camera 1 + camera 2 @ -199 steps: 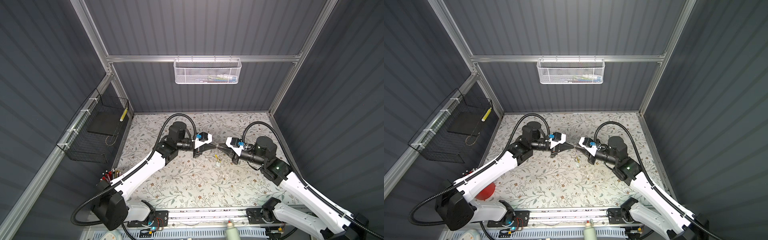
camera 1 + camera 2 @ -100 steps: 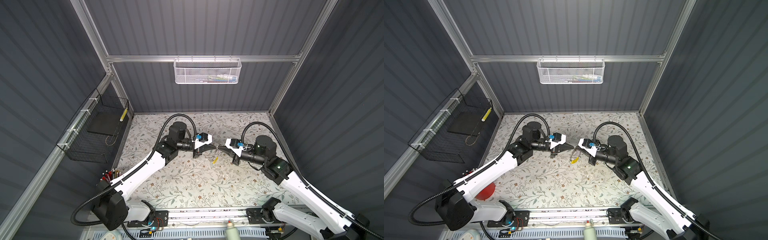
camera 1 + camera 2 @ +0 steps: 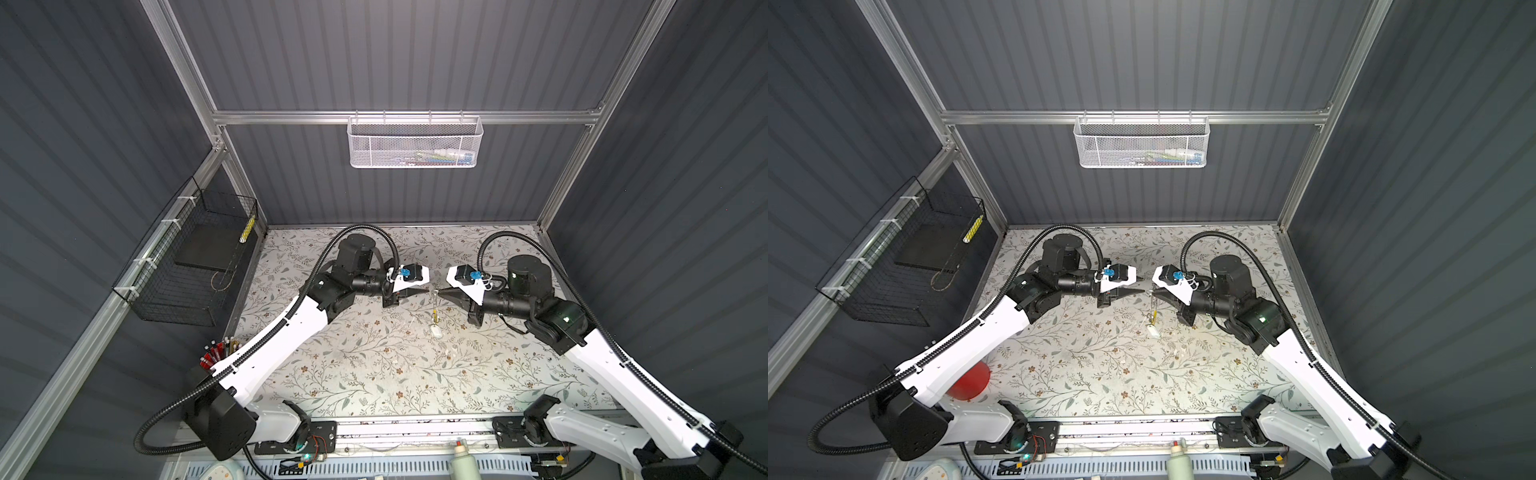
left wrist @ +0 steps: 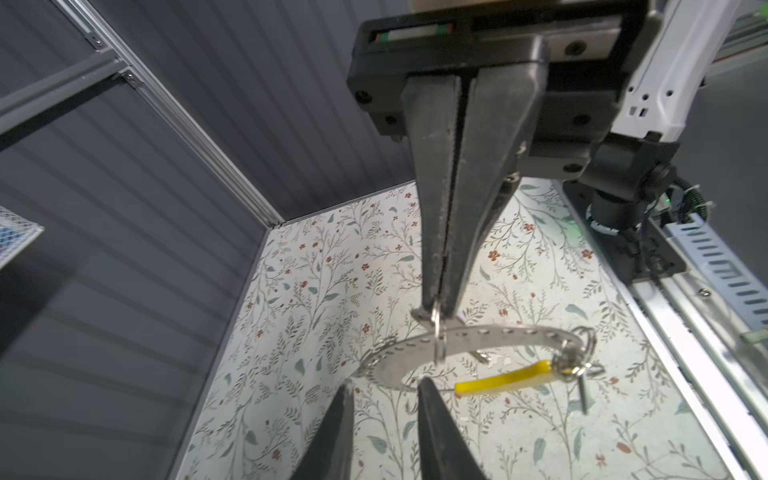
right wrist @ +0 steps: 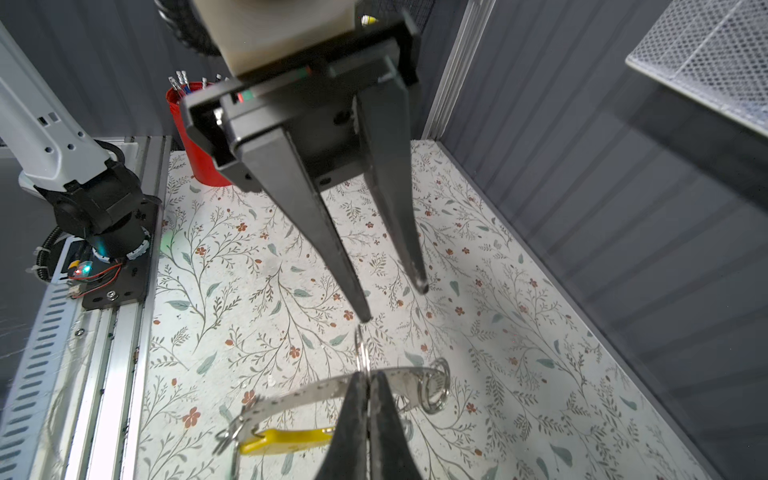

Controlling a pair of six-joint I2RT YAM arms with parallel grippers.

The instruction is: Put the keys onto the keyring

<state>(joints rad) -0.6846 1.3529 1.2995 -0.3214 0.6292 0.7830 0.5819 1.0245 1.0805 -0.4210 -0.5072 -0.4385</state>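
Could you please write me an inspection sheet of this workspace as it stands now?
Surface: floral mat, flat, with a few pale specks.
Job's things: keyring hangs from the right end effector; a yellow tab, small rings and what looks like a key dangle at one end.
Clutter: red cup of pens by the left arm's base; pale bottle at the front edge.
End effectors: left end effector open, close to the keyring; right end effector shut on the keyring.
Cables: black hoses arch over both arms, apart from the keyring.
Surroundings: white mesh basket on the back wall; black wire basket on a side wall.
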